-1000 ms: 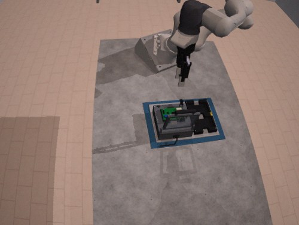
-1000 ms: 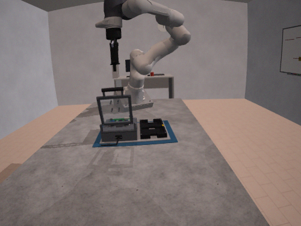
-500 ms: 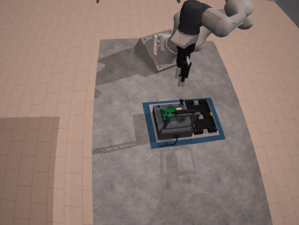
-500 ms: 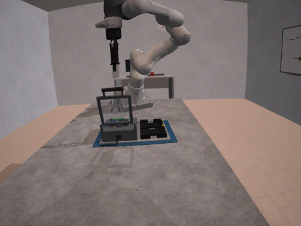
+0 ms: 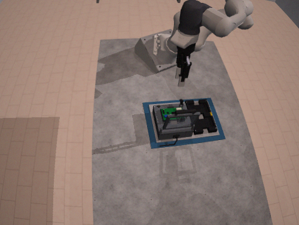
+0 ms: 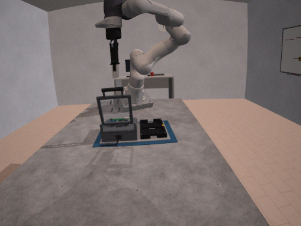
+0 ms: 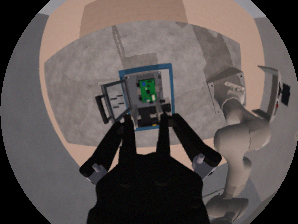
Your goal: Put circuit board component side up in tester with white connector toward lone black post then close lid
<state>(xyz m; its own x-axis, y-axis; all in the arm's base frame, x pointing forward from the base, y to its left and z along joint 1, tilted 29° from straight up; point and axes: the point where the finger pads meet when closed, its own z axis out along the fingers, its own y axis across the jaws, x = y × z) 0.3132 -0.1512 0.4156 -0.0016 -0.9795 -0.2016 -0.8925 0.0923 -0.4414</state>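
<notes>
The green circuit board [image 5: 168,112] [image 6: 118,120] [image 7: 148,91] lies flat in the grey tester [image 5: 174,131] [image 6: 118,133]. The tester's lid [image 5: 186,111] [image 6: 99,111] stands upright and open, so in the exterior view I see the board through its frame. A black post [image 5: 180,102] stands alone at the tester's far side. The black tray [image 5: 206,119] [image 6: 153,128] sits right of the tester, with no board in it. My gripper [image 5: 181,84] [image 6: 114,70] [image 7: 146,108] hangs high above the tester's far edge, pointing down. Its fingers are narrowed but apart, with nothing between them.
Tester and tray sit inside a blue-bordered mat [image 5: 185,144] [image 6: 135,143] on the grey table strip. A black cable runs from the tester's front [image 5: 173,140]. The robot's base [image 5: 152,51] stands behind. A desk [image 6: 159,78] is at the back wall.
</notes>
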